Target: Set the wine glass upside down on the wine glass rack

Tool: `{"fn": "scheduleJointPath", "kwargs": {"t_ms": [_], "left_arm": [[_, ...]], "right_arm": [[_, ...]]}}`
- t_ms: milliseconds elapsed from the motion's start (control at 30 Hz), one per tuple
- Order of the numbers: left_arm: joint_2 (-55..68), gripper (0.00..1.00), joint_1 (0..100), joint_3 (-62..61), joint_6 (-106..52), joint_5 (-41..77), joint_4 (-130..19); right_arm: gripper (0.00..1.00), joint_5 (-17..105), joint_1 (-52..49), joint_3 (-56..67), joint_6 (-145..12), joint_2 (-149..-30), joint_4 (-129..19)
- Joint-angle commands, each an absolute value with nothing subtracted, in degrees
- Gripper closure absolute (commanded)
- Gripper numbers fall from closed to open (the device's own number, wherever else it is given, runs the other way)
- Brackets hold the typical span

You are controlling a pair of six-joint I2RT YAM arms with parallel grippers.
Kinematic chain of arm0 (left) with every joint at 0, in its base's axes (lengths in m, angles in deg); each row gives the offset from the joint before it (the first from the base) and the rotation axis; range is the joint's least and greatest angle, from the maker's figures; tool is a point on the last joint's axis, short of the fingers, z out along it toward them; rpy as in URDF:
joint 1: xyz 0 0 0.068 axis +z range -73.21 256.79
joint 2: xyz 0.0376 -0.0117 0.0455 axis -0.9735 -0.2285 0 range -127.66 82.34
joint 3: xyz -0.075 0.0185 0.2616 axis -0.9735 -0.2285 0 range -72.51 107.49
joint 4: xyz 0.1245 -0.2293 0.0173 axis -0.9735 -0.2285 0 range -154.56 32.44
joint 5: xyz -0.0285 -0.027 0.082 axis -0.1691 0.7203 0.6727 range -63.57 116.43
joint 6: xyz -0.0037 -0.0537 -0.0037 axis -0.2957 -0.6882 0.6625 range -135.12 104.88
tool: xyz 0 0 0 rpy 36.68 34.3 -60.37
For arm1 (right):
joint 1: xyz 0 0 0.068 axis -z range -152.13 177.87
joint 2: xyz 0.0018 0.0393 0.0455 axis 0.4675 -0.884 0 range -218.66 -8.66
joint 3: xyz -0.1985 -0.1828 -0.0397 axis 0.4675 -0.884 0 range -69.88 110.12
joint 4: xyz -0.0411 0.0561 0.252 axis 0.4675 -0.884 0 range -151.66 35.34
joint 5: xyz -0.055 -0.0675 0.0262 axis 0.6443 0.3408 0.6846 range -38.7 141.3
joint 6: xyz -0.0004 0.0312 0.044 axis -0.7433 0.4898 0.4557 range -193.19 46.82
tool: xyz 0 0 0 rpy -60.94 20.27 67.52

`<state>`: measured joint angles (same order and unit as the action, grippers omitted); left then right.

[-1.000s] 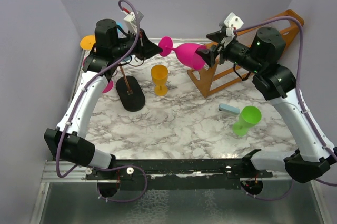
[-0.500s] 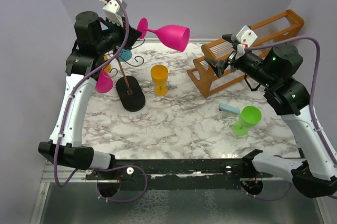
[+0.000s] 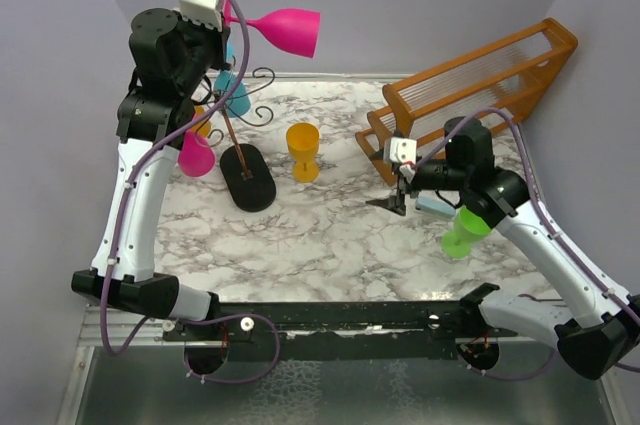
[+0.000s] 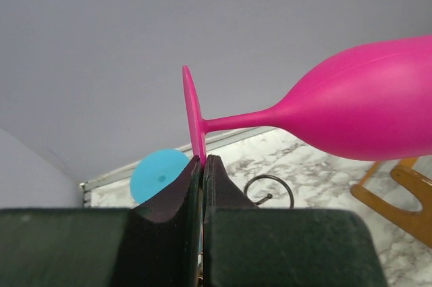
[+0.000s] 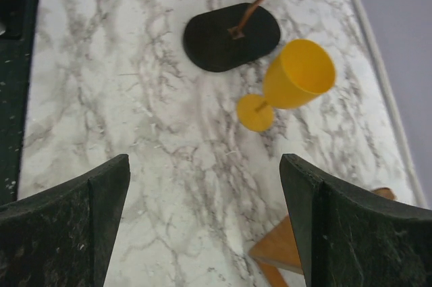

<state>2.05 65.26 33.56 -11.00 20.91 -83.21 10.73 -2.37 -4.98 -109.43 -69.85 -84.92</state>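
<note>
The magenta wine glass (image 3: 285,32) lies on its side high in the air, above the back left of the table. My left gripper (image 3: 226,27) is shut on the rim of its foot (image 4: 194,118), and the bowl (image 4: 368,108) points right. Under it stands the wine glass rack (image 3: 248,177), a dark wire stand with an oval base (image 5: 233,36) and curled hooks (image 4: 268,189). A blue glass (image 3: 235,95) and a pink glass (image 3: 196,155) hang on it. My right gripper (image 3: 392,203) is open and empty, well above the marble right of centre (image 5: 204,165).
A yellow glass (image 3: 303,150) stands upright right of the rack base. An orange-brown wooden slatted rack (image 3: 470,95) fills the back right. A green glass (image 3: 468,227) and a small light-blue piece (image 3: 432,207) sit beside my right arm.
My right gripper let go of the magenta bowl, opened, and dropped toward the table's middle. My left arm swung the glass up and to the left, above the wire rack.
</note>
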Motion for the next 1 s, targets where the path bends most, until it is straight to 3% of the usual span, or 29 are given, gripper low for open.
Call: {"fn": "scheduleJointPath", "kwargs": {"t_ms": [0,467,767,967], "left_arm": [[0.31,1.00,63.10,36.08,-4.65,29.86,-80.38],[-6.25,1.00,53.78,36.96,19.84,47.67,-77.43],[-9.94,1.00,49.43,31.23,34.45,58.74,-71.56],[-9.71,1.00,49.37,28.41,38.02,60.18,-71.68]], "right_arm": [[0.08,-1.16,-2.18,-11.77,-112.44,-66.90,-82.56],[0.08,-0.47,-1.65,-17.52,-111.77,-65.74,-79.23],[0.08,-1.17,-1.22,-17.99,-111.34,-66.63,-79.10],[0.08,-1.06,-1.22,-18.19,-111.24,-67.04,-79.11]]}}
